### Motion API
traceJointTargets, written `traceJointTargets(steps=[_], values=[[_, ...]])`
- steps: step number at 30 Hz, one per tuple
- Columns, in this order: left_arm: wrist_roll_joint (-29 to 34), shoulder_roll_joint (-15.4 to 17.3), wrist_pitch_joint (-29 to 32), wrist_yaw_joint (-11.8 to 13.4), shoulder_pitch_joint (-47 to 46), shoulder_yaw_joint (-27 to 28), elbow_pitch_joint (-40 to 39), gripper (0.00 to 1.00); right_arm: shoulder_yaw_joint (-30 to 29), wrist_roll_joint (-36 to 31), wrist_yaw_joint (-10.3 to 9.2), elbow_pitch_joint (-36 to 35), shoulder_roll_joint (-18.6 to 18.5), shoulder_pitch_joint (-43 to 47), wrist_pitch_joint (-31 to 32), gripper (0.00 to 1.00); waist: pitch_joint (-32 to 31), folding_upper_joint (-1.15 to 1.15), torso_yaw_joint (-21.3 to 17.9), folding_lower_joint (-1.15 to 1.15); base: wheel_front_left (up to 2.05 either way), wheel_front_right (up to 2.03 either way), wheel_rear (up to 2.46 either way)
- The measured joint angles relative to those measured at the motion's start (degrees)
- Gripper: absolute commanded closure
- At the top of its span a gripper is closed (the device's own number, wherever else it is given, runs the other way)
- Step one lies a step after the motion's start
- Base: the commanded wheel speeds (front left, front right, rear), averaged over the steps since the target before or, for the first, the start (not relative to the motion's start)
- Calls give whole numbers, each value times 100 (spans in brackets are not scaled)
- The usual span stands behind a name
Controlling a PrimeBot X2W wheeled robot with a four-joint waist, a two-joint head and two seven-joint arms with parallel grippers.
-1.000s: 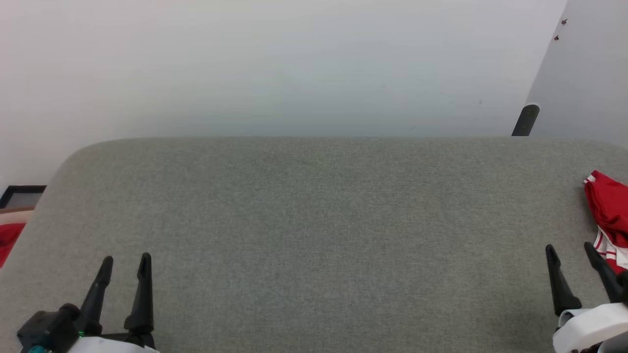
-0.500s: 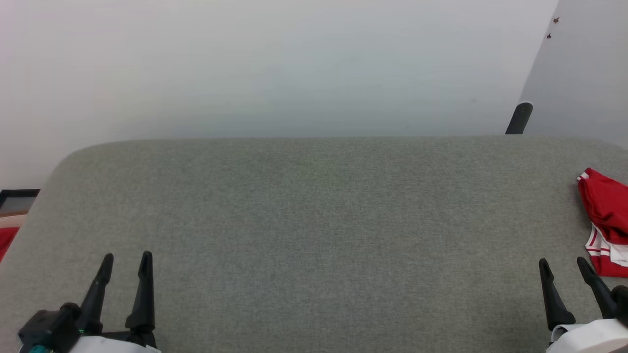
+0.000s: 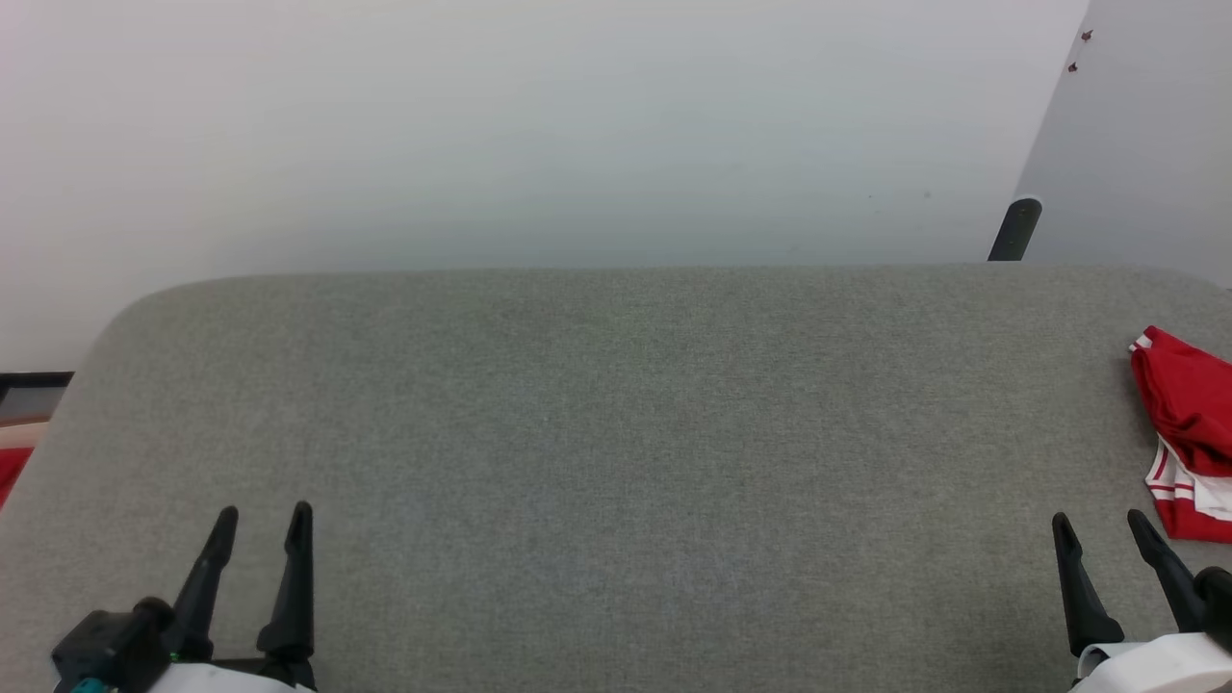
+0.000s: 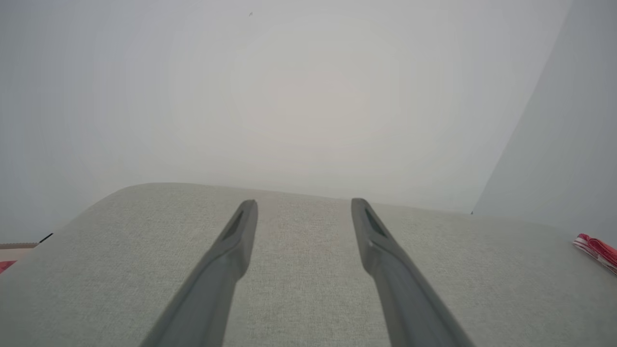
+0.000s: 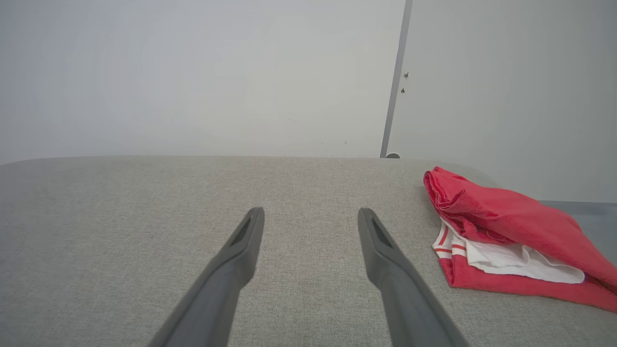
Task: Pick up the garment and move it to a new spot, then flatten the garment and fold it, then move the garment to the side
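Note:
The garment [image 3: 1189, 433], red with white and striped trim, lies bunched at the right edge of the grey padded table [image 3: 616, 433]; the right wrist view shows the garment [image 5: 506, 236] to the right of the fingers. My right gripper [image 3: 1099, 525] stands open just left of it, apart from the cloth, with nothing between its fingers [image 5: 381, 250]. At the near left my left gripper [image 3: 262, 515] is open and empty above bare table [image 4: 303, 270]. A sliver of the garment [image 4: 595, 246] shows far right in the left wrist view.
A pale wall rises behind the table. A dark post [image 3: 1013, 229] stands past the back right corner. Something red [image 3: 10, 470] and a dark frame [image 3: 34, 382] sit off the table's left edge.
The whole head picture has shifted slightly, so the camera moved. The right gripper sits lower and a little further left of the garment than before. The left gripper barely changed.

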Motion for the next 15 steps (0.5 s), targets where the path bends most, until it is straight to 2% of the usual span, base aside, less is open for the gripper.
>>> traceJointTargets(steps=[3,4,9,15], values=[[-46,-3,0,1,3,23,90,0,-1,-9,0,-20,2,4,9,0,-2,0,6,0,0,0,0],[-45,-7,-2,1,5,15,109,100,2,-16,0,-9,8,7,22,100,-2,0,8,0,0,0,0],[-58,-212,7,2,155,-63,368,100,29,21,0,264,141,132,49,100,0,0,7,0,0,0,0],[-563,-314,194,2,157,-35,425,100,2,598,0,319,197,135,169,100,15,0,1,0,0,0,0]])
